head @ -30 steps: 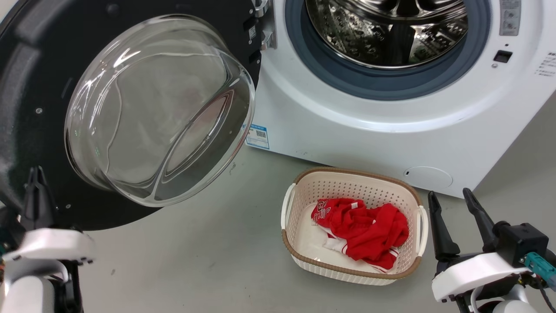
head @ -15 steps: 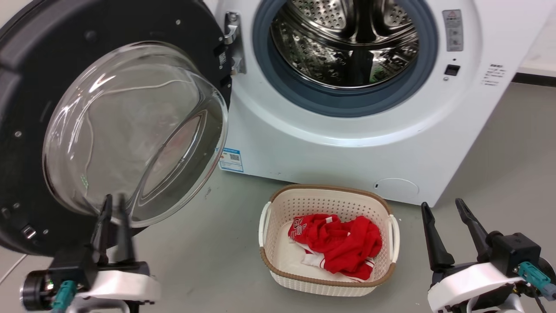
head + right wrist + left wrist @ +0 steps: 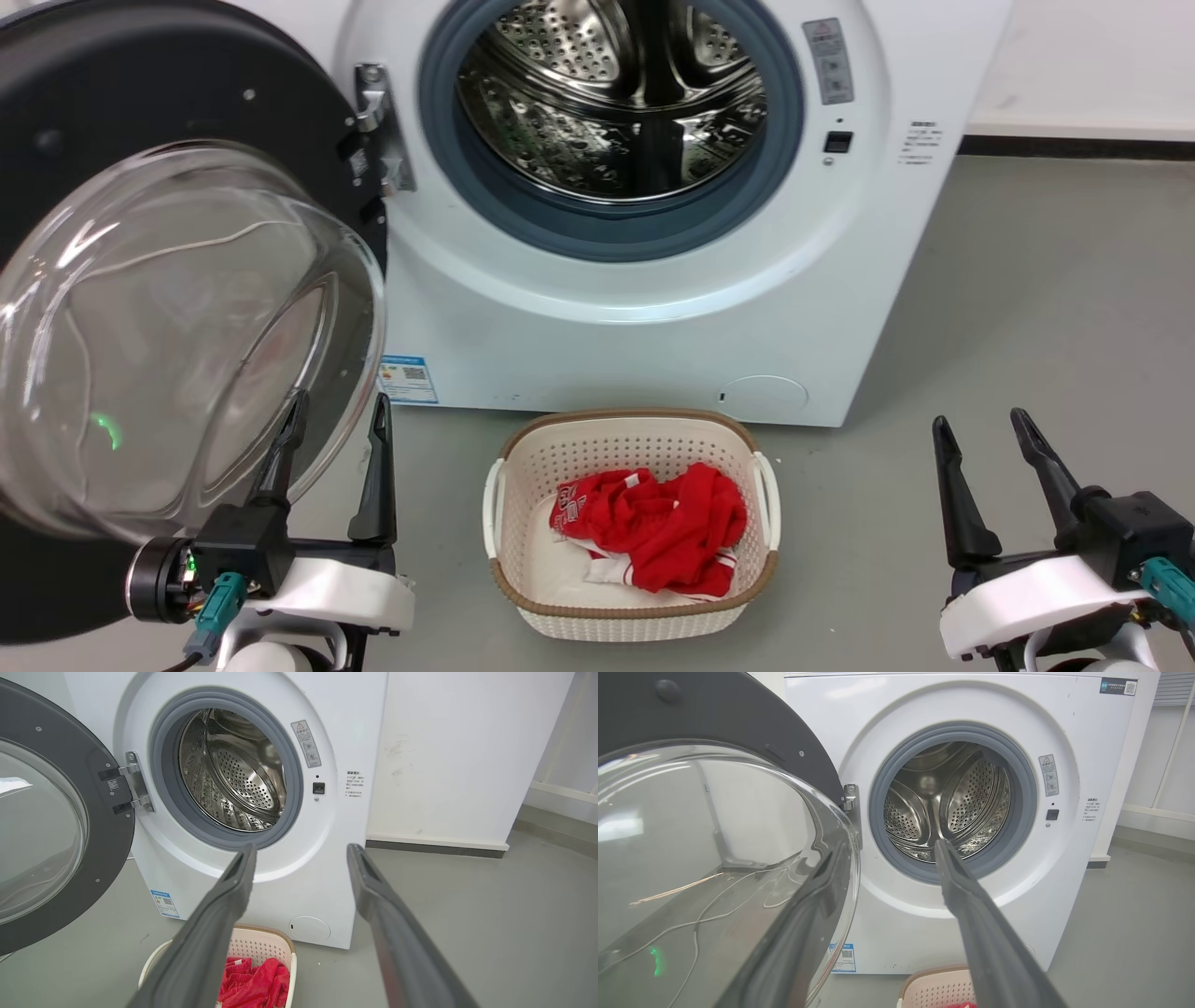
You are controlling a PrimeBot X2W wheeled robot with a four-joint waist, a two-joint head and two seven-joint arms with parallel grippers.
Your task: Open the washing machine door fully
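A white washing machine with a glossy black door around clear glass, a grey-blue gasket ringing a silvery drum dotted with small holes, and a blue label, stands on a grey floor by a cream, hole-patterned basket with a brown rim, holding red cloth trimmed white.

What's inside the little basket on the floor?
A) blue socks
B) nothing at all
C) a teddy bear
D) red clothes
D: the basket on the floor in front of the washing machine holds a crumpled heap of red clothes.
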